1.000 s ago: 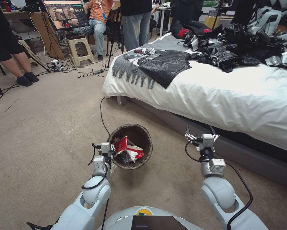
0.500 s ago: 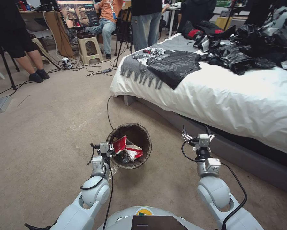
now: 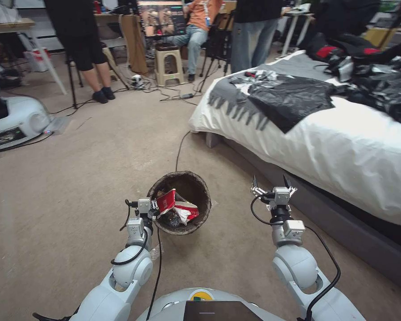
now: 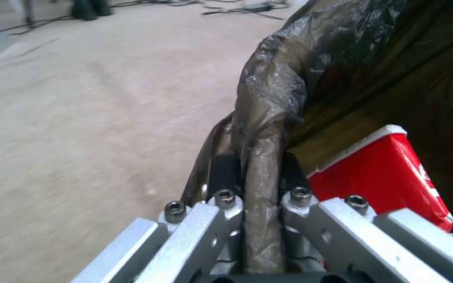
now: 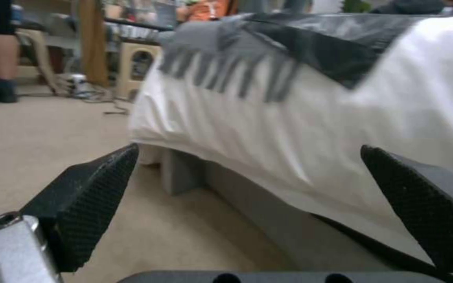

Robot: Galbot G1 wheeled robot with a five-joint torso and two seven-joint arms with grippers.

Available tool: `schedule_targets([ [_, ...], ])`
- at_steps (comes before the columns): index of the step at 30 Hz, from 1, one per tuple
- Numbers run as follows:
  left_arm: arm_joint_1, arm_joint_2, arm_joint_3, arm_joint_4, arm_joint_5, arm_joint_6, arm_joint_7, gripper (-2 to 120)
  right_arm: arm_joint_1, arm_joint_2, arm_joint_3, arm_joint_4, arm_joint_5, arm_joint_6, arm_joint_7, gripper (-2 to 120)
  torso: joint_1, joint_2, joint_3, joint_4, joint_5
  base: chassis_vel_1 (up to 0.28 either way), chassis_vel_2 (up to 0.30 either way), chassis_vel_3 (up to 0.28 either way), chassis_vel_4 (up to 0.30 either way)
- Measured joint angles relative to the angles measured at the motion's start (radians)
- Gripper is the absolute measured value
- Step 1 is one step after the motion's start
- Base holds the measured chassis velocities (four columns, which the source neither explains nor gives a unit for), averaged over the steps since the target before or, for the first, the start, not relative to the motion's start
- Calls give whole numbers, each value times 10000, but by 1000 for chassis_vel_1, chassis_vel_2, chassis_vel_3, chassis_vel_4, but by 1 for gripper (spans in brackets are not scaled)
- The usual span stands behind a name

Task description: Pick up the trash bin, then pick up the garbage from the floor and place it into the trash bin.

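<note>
At your left, the left pincer (image 3: 154,208) is clamped on the near-left rim of the trash bin (image 3: 196,187); you can see in the left wrist view how its two dark fingers (image 4: 224,173) pinch the bag-covered rim (image 4: 263,165) from either side, one outside and one inside; the bin hangs tilted from that grip over the floor (image 3: 75,178), its mouth turned up toward your head camera. Inside it lie pieces of garbage: a red-and-white carton (image 3: 167,201) just beside the pincer, a second red-and-white wrapper (image 3: 187,211) to its right, and something dark and crumpled (image 3: 171,219) below them. Further right, your right pincer (image 3: 271,184) hovers empty with its black fingertips (image 5: 85,200) spread wide apart, well clear of the bin and near the grey base of the bed (image 3: 343,147); the white sheet carries a grey fringed throw (image 3: 236,96) and black bags (image 3: 294,98).
</note>
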Motion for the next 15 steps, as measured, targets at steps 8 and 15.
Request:
schedule_targets([
  [8,4,-30,-4,0,37,-5,10,0,-1,69,-14,-3,-38,9,25,100,0,0,0,-1,0,125,124,132,135],
  [15,-14,-31,-13,3,43,-8,15,0,15,82,-26,-3,-44,8,47,100,0,0,0,0,-2,134,128,121,115],
])
